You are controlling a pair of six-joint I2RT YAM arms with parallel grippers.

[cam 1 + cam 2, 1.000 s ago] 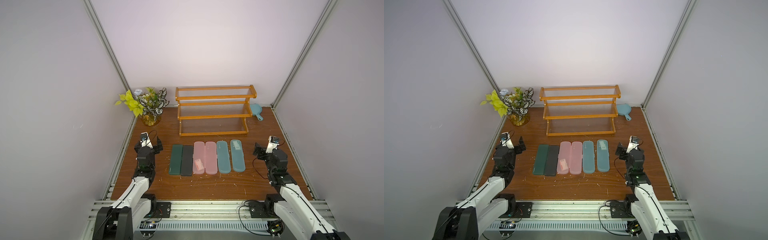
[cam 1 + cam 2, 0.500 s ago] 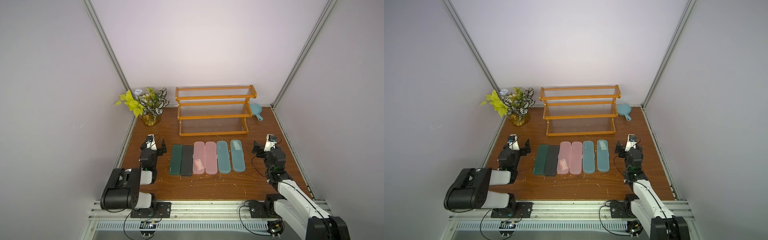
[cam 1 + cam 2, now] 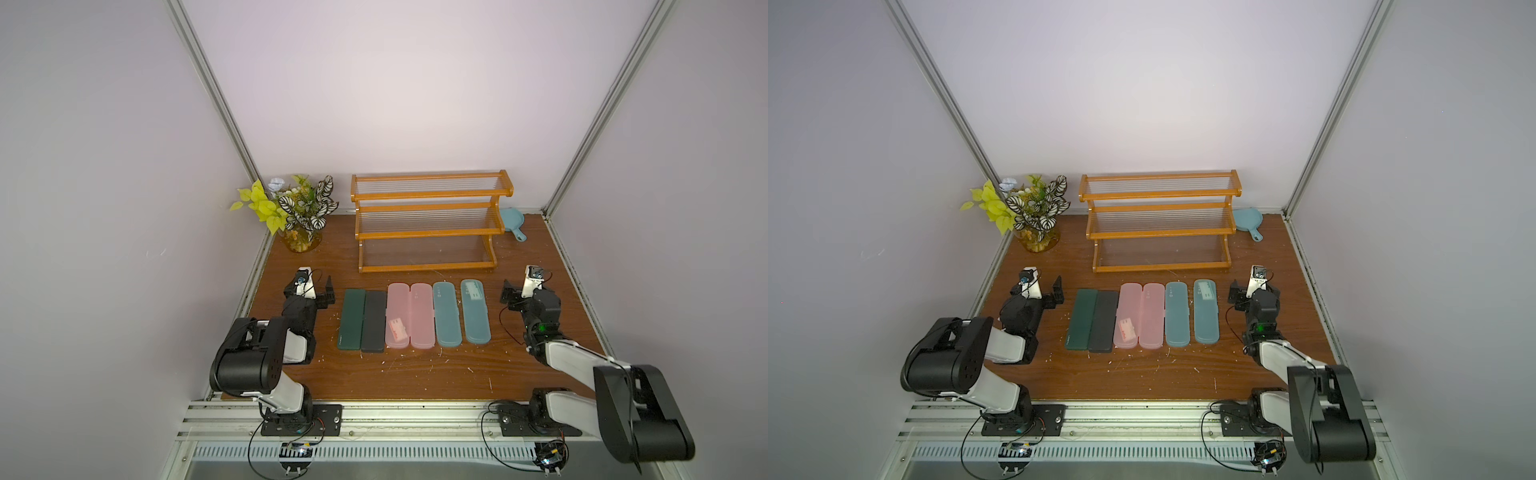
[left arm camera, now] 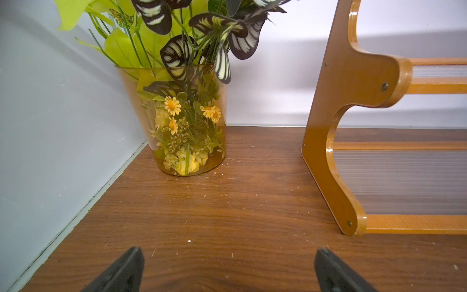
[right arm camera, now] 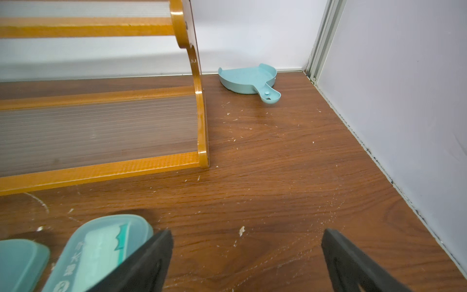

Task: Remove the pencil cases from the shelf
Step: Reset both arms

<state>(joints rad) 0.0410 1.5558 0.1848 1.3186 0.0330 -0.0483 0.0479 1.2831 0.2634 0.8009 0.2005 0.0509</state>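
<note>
Both arms are folding back toward their bases, left gripper (image 3: 329, 289) and right gripper (image 3: 508, 293) gaping empty. Six slim flat plastic pencil cases (image 3: 420, 316) are lying side by side on the brown table (image 3: 415, 374) before the bare orange-brown three-tier wooden shelf (image 3: 428, 234). They are likely light, stiff and slick, so pinching across the narrow middle suits.

We see white links and bulky black joints on the left arm (image 3: 291, 345) and right arm (image 3: 569, 365), thin black cables (image 3: 249, 451), and black fingers on the left gripper (image 4: 228, 250) and right gripper (image 5: 247, 231).
</note>
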